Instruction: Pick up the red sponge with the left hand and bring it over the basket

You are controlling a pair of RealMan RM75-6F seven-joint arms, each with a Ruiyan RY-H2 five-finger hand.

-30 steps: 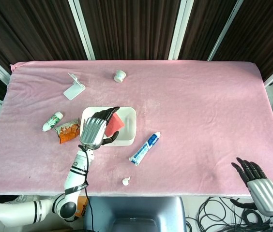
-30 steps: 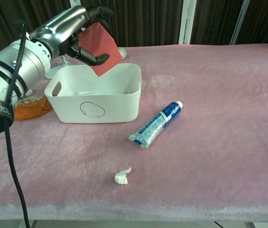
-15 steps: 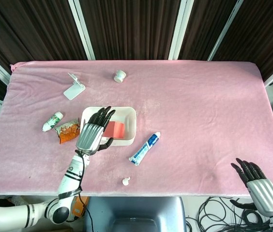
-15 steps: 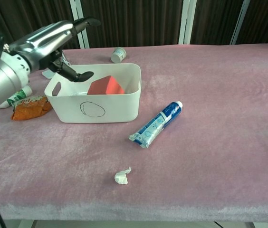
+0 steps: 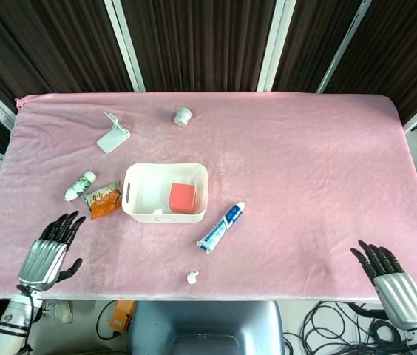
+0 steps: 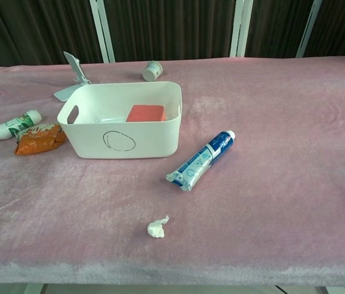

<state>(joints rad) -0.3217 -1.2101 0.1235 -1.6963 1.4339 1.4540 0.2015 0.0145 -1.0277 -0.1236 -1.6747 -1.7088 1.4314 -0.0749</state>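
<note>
The red sponge [image 5: 182,197] lies flat inside the white basket [image 5: 135,209], toward its right side; the chest view shows the sponge [image 6: 145,113] behind the basket's front wall [image 6: 120,141]. My left hand [image 5: 47,252] is at the table's near left edge, well away from the basket, fingers spread and holding nothing. My right hand [image 5: 387,276] is at the near right corner, fingers apart and empty. Neither hand shows in the chest view.
A blue-and-white tube [image 5: 220,227] lies right of the basket. A small white crumpled scrap [image 5: 192,277] sits near the front edge. An orange packet [image 5: 104,201] and a small bottle [image 5: 80,186] lie left of the basket. A white folding stand [image 5: 112,134] and a small jar [image 5: 183,116] sit further back.
The left hand let go of the red sponge over the basket; the sponge dropped in and settled flat. The hand then pulled back to the near left edge. The right hand stayed put.
</note>
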